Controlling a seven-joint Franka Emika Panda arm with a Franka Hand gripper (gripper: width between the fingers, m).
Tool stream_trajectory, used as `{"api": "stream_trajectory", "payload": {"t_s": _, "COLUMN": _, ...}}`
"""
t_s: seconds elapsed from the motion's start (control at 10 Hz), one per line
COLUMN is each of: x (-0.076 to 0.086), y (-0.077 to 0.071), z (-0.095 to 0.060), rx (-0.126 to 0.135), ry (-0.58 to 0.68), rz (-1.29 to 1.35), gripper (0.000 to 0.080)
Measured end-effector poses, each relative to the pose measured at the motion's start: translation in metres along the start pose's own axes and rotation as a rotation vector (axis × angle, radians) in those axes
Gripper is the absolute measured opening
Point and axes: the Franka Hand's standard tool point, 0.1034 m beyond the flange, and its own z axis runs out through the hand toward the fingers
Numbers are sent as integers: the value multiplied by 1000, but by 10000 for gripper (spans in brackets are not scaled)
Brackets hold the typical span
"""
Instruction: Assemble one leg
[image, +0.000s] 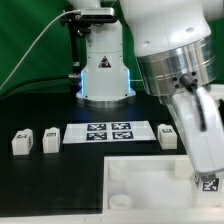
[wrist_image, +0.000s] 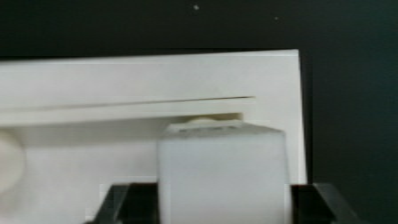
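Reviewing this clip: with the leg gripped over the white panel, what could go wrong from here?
1. The leg, held between the jaws of the gripper, hides whatever lies beneath it in the wrist view, so it could miss its socket.
2. It hangs near the edge of the white panel; a push down might tip or shift the panel.

No word, number or brand can be read. Besides a triangular warning label on the robot's base, the only signs are black-and-white square marker tags: several on the marker board (image: 109, 132), well away from the pincer (image: 205, 178); one on each of three legs (image: 37, 141) beside that board; one on the leg (image: 208, 182) in the pincer.
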Motion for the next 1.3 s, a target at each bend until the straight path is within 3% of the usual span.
{"api": "stream_trajectory", "payload": {"t_s": 0.1, "x": 0, "y": 0, "z": 0, "rx": -1, "ry": 0, "rz": -29, "gripper": 302}}
{"api": "stream_trajectory", "payload": {"t_s": 0.2, "x": 0, "y": 0, "z": 0, "rx": -1, "ry": 0, "rz": -55, "gripper": 386}}
{"api": "stream_trajectory", "payload": {"t_s": 0.3, "x": -1, "y": 1, "z": 1, "rx": -3, "ry": 0, "rz": -58, "gripper": 561}}
{"api": "stream_trajectory", "payload": {"t_s": 0.4, "x": -5, "y": 5, "z": 2, "rx": -33, "ry": 14, "rz": -152, "gripper": 561}}
{"api": "stream_trajectory", "payload": {"t_s": 0.5, "x": -8, "y": 4, "z": 1, "rx": -43, "ry": 31, "rz": -330, "gripper": 625}}
{"api": "stream_trajectory", "payload": {"t_s": 0.6, "x": -9, "y": 1, "z": 0, "rx": -31, "ry": 33, "rz": -434, "gripper": 642}}
{"api": "stream_trajectory", "payload": {"t_s": 0.9, "x": -7, "y": 1, "z": 1, "rx": -38, "ry": 31, "rz": -775, "gripper": 648}}
{"api": "stream_trajectory", "payload": {"t_s": 1.1, "x": -5, "y": -1, "z": 0, "rx": -94, "ry": 96, "rz": -1216, "gripper": 648}}
{"api": "stream_trajectory", "payload": {"t_s": 1.3, "x": -4, "y": -2, "z": 0, "rx": -114, "ry": 106, "rz": -1457, "gripper": 648}}
